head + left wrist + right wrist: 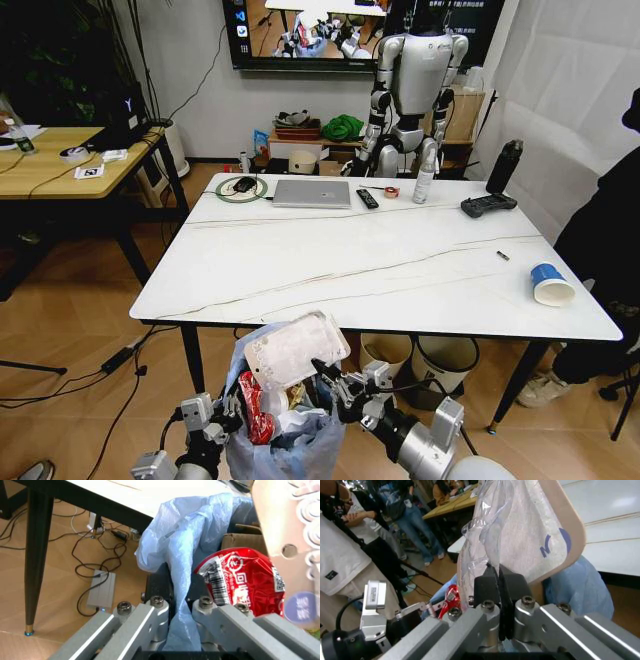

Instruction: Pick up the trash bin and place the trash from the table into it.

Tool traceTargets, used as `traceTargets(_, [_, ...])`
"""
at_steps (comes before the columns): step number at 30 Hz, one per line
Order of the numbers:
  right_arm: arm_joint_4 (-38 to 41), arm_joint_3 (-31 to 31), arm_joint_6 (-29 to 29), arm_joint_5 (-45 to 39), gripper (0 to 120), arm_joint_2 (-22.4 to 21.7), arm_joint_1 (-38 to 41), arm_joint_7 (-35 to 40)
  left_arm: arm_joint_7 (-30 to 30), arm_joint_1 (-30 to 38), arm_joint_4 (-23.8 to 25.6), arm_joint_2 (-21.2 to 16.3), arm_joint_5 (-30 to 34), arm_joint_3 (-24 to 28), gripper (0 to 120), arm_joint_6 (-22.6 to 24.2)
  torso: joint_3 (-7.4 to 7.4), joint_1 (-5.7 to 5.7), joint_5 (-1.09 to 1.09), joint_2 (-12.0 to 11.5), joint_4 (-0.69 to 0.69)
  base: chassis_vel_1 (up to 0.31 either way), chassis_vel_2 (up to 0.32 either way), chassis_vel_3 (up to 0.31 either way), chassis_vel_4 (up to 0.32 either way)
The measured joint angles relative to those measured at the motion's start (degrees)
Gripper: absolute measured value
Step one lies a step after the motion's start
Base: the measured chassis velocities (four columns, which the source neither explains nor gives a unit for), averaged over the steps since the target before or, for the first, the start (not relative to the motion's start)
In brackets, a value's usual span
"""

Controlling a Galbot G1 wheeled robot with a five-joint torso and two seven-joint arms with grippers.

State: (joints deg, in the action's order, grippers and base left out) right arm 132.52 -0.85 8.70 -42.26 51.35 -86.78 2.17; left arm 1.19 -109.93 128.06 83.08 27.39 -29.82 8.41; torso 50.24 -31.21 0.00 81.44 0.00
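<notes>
Trash bin (285,440) bag rim clamped by left hand (222,418). Clear plastic pack (297,349) gripped by right hand (338,385) over bin, apparently touching contents. Paper cup (551,284) left on worktop (380,255).

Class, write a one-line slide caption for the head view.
Left gripper holds the bag-lined trash bin while right gripper lowers a clear plastic pack into it.

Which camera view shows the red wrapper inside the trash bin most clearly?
The left wrist view: the red wrapper is close, its print and barcode visible beside the blue bag. The head view shows it as a small red strip in the trash bin. The right wrist view catches just a red sliver.
</notes>
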Motion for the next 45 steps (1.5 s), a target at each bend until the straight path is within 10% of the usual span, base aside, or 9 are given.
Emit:
traceTargets(28, [-2.6, 3.1, -0.5, 1.0, 0, -0.2, 1.6, 0.1, 0.1, -0.2, 0.9, 0.4, 0.0, -0.1, 0, 0.1, 0.0, 0.0, 0.0, 0.0, -0.01, 0.0, 0.0, 0.0, 0.0])
traceTargets(45, [-2.0, 2.9, -0.5, 1.3, 59, -1.3, 0.6, 0.7, 0.1, -0.4, 0.8, 0.3, 0.0, -0.2, 0, 0.1, 0.0, 0.0, 0.0, 0.0, 0.0, 0.0, 0.0, 0.0, 0.0])
